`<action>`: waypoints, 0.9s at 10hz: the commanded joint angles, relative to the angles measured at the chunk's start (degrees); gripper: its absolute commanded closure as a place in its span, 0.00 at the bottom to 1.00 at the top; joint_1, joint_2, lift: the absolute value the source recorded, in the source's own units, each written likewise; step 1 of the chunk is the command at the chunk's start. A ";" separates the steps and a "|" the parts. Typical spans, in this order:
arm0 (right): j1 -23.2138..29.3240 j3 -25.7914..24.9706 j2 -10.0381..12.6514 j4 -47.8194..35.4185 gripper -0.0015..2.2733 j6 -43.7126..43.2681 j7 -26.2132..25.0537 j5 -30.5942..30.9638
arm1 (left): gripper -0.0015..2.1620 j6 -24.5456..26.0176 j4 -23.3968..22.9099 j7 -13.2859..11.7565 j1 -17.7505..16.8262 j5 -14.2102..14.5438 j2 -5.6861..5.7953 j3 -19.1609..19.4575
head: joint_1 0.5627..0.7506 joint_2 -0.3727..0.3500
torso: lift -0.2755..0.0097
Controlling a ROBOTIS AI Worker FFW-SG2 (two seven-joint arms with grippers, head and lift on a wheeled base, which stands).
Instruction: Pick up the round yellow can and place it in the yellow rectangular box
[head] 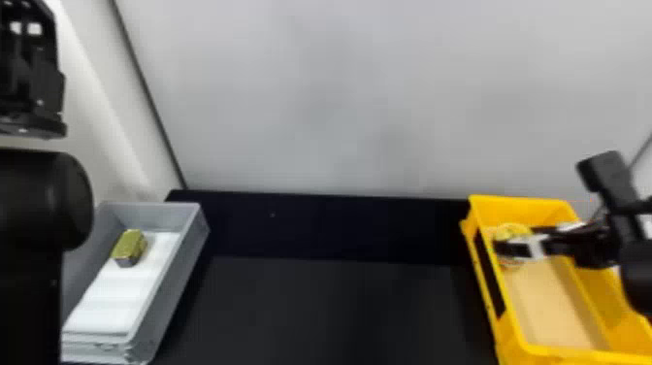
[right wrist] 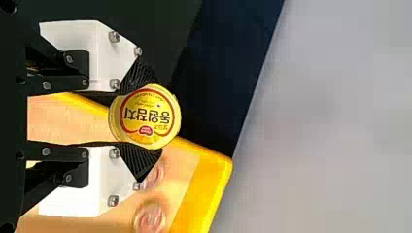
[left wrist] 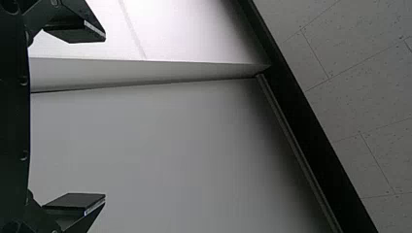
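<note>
Ceiling (left wrist: 352, 104), left wrist view — round yellow can (right wrist: 148, 116), right wrist view.

Soft light covers the pale grey back wall (head: 339, 97) in the head view; a brighter streak slants down the off-white side wall (head: 92, 82), above the dim black tabletop (head: 310, 310). The left wrist view's speckled grey ceiling tiles (left wrist: 359, 107) look dim. Light brightens the yellow rectangular plastic box (right wrist: 206, 187).

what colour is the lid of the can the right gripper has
Yellow, with a red ring; best seen in the right wrist view.
</note>
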 commanded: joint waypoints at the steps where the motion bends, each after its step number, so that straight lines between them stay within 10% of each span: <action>1: -0.24 -5.66 -1.64 1.58 0.36 -1.10 -0.56 0.55 | 0.05 0.09 -0.02 0.00 -0.42 0.00 0.09 -0.14 | 0.53 0.59 | 0.93; 5: -0.15 -12.07 -1.82 13.27 0.36 -10.33 -1.97 -0.77 | 0.05 0.09 -0.10 0.00 -0.42 -0.09 0.18 -0.14 | 0.53 0.59 | 0.93; 9: -0.51 -14.18 -2.52 28.12 0.36 -17.45 -15.86 -18.88 | 0.05 0.09 -0.45 -0.09 -0.07 -0.09 0.53 0.30 | 0.53 0.59 | 0.93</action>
